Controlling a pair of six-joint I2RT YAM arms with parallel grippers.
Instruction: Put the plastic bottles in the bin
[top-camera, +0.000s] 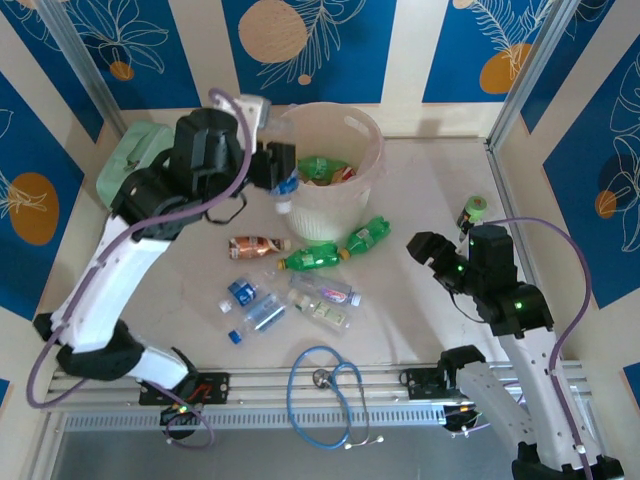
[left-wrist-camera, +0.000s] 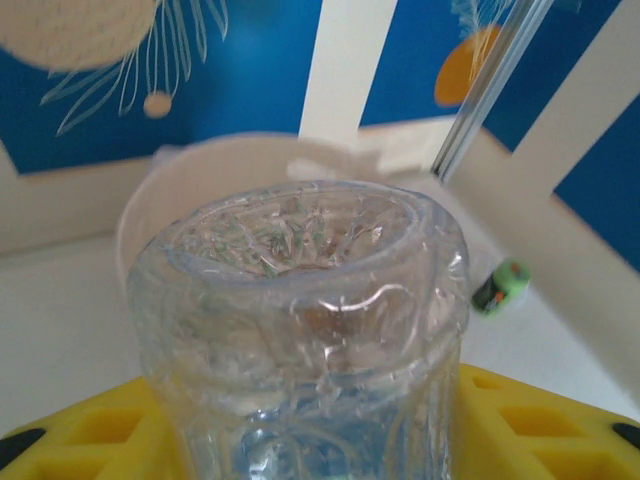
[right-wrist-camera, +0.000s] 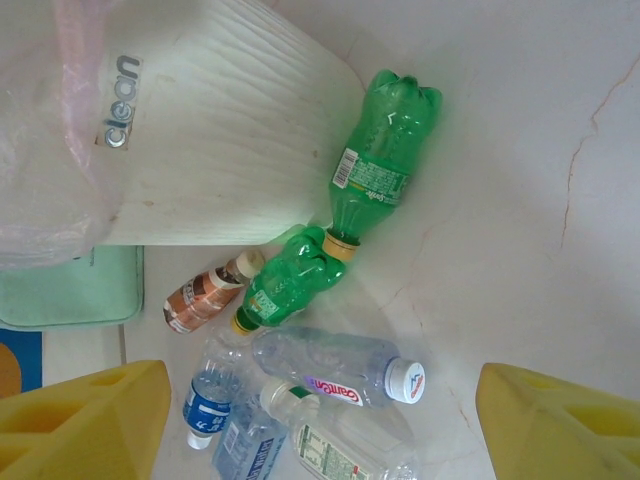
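Note:
The cream-white bin (top-camera: 362, 188) stands at the back centre with green and red-labelled bottles (top-camera: 322, 167) inside. My left gripper (top-camera: 283, 182) is shut on a clear blue-labelled bottle (left-wrist-camera: 300, 300) held beside the bin's left rim (left-wrist-camera: 200, 160), its yellow fingers (left-wrist-camera: 545, 420) on either side. On the table in front of the bin lie two green bottles (right-wrist-camera: 385, 160) (right-wrist-camera: 295, 278), a brown one (right-wrist-camera: 205, 295) and several clear ones (right-wrist-camera: 340, 368). My right gripper (top-camera: 428, 250) hangs open to their right, nothing between its fingers (right-wrist-camera: 90, 425).
A mint-green case (top-camera: 125, 160) sits left of the bin. A small green cylinder (top-camera: 473, 212) stands at the right, near the wall. A blue stethoscope (top-camera: 330, 395) lies at the front edge. Patterned walls close in the back and sides.

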